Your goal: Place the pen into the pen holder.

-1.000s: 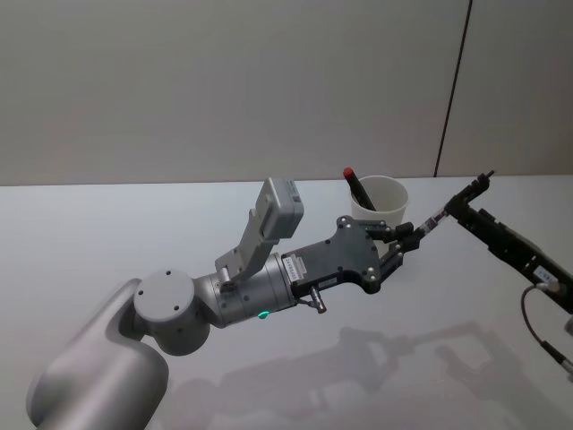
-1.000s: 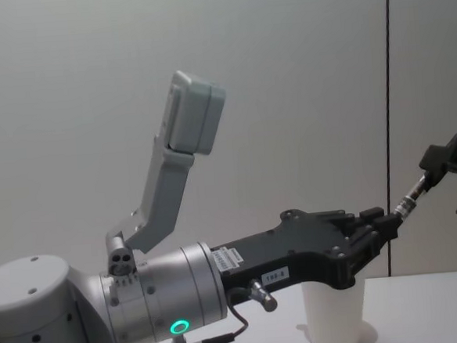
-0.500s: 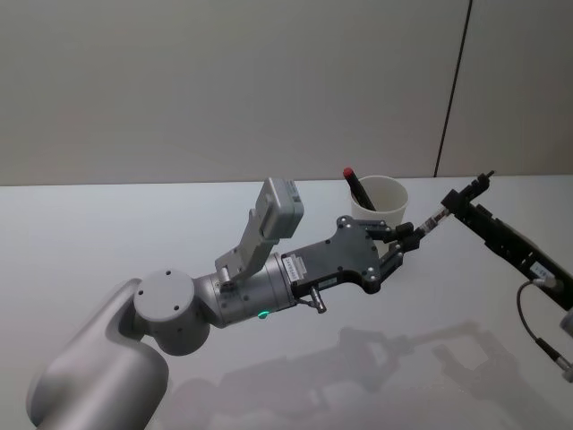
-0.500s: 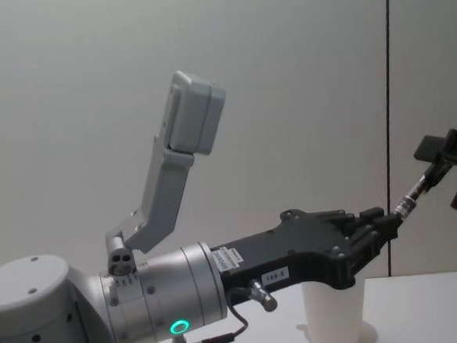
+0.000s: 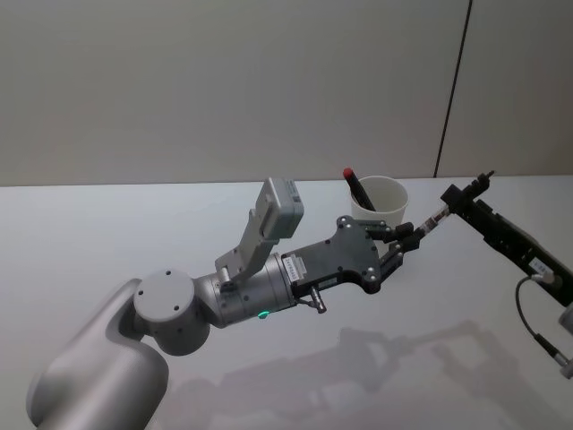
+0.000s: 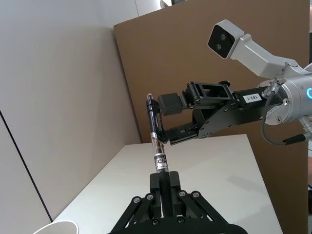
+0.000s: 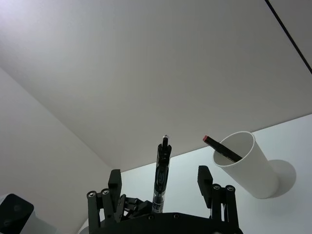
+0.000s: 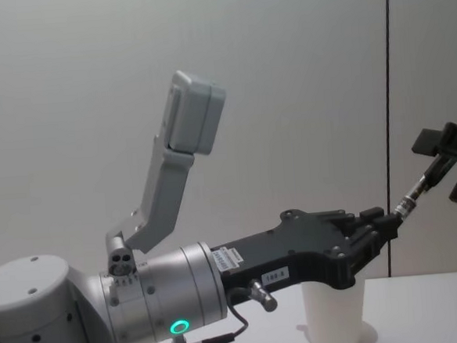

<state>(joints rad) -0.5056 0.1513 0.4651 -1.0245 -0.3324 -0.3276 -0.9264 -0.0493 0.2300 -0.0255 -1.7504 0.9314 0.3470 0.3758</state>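
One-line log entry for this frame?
left hand shut on pen | right hand open around pen's other end | pen holder upright, red-capped marker inside | pen outside it

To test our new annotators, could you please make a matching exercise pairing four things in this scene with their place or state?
Things:
1. pen
2. pen holder
3. right hand
4. red-tipped marker

Places or states:
A. leaning inside the cup
B. open, fingers on either side of the pen's far end
C. held in the air, gripped at one end by the left hand
D. white, standing on the table

Pairs: 1-C, 2-D, 3-B, 4-A
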